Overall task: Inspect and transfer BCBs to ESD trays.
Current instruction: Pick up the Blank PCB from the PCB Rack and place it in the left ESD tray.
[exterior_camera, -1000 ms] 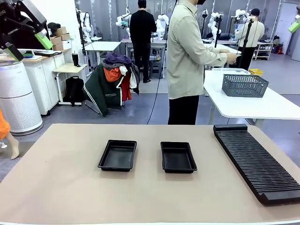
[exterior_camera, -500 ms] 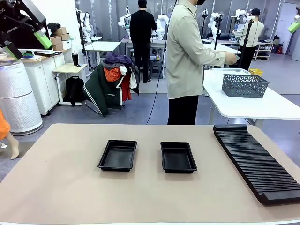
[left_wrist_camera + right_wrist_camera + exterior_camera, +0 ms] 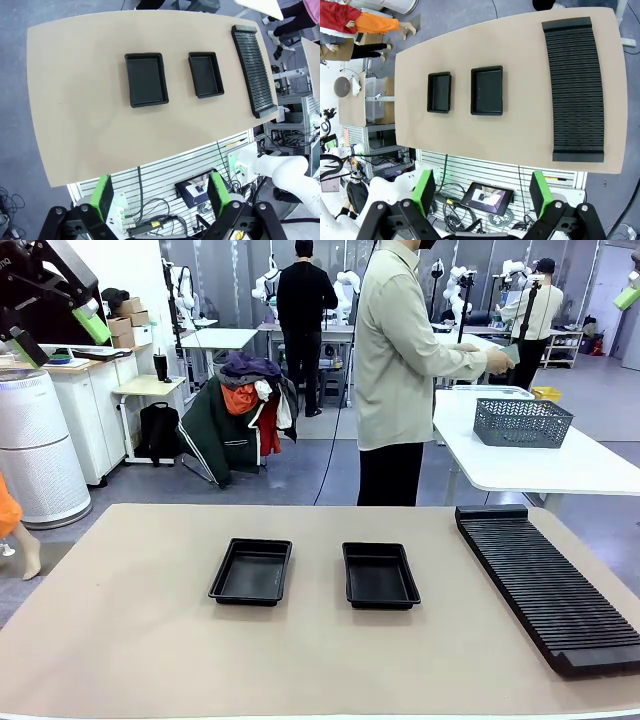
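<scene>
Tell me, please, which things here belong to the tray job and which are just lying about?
Belong to the job: left ESD tray; right ESD tray.
Just lying about: black slotted rack; grey mesh basket; heap of jackets.

The ESD trays (image 3: 250, 571) look smooth, slightly glossy plastic (the table (image 3: 130, 640) matt, the rack (image 3: 545, 585) ribbed).

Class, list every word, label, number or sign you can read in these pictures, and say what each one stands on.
No text can be read with certainty.
White print on the left tool's black body: cut off at the picture's edge, unreadable.
Small screen under the table's near edge: it shows an image, too small to read any text.
</scene>
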